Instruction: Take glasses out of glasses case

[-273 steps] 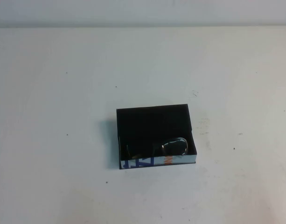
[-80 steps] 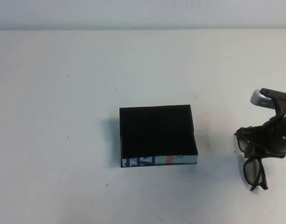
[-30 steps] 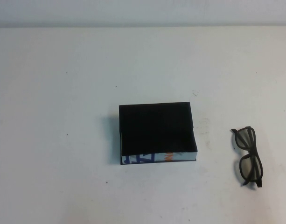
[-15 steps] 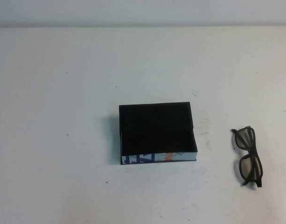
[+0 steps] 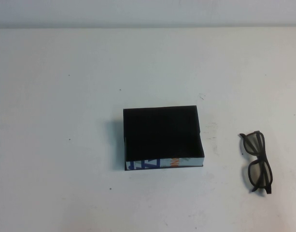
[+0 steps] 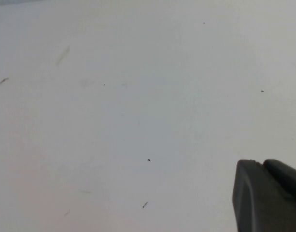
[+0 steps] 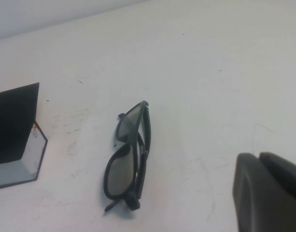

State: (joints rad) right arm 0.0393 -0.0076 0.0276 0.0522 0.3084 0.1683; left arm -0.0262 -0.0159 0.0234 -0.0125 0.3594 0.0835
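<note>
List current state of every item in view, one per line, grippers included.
glasses: folded, lying on the table right of the case, free of both grippers
glasses case: open, empty, black inside
left gripper: over bare table, holding nothing
right gripper: near the glasses, holding nothing

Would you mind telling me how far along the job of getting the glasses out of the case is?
It looks done. The glasses lie folded on the table, to the right of the glasses case and apart from it; its black interior shows nothing inside. Nothing is in hand: neither arm appears in the high view, and only an edge of the left gripper and right gripper shows in each wrist view. Nothing visible remains.
</note>
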